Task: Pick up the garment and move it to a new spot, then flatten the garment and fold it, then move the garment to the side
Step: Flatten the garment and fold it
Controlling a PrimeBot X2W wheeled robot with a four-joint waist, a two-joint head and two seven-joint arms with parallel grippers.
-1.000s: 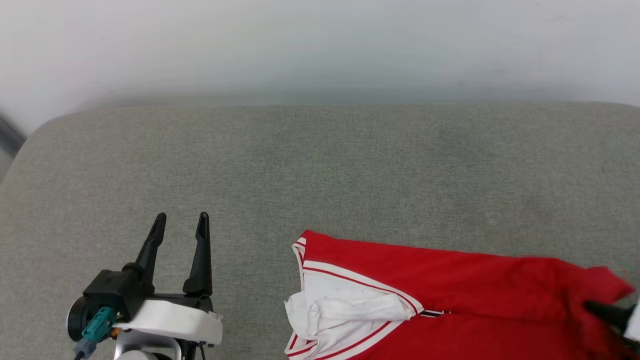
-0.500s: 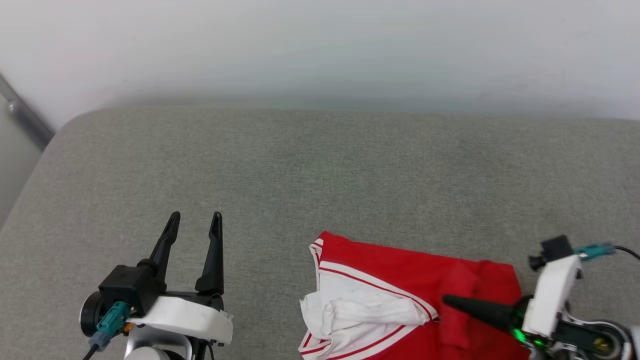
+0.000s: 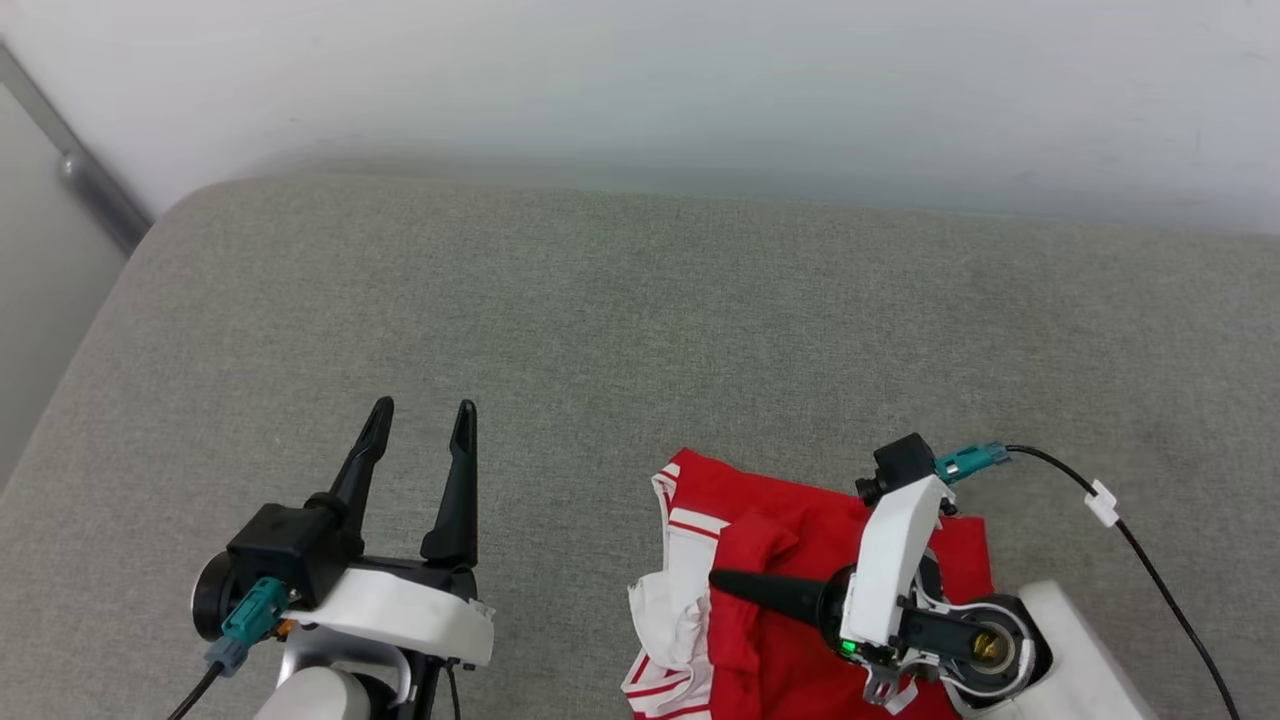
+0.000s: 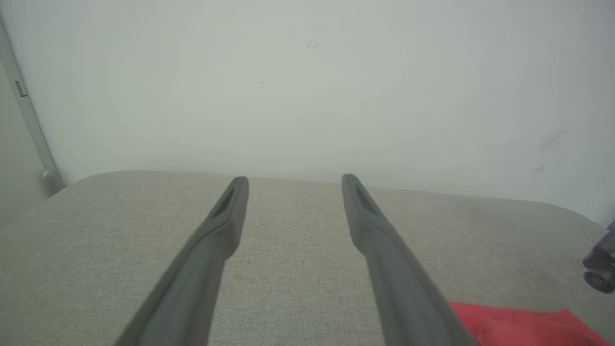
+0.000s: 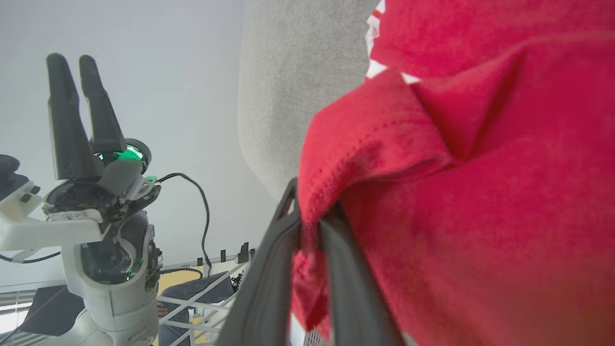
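One second ago the red jersey lay stretched toward my right along the near edge of the grey cushion. Now its right half is doubled over leftward, bunched above the white sleeve panel. The head camera has swung too, but the cloth itself has clearly shortened. I judge this a fold in progress, though the fabric sits rumpled, not flat. My right pincer points left and is clenched on a stitched edge of red cloth, gathered between its fingers in the wrist view. Further left, my left pincer hovers spread wide and grips nothing, well apart from the jersey. Beyond both, the cushion runs back to the pale wall.
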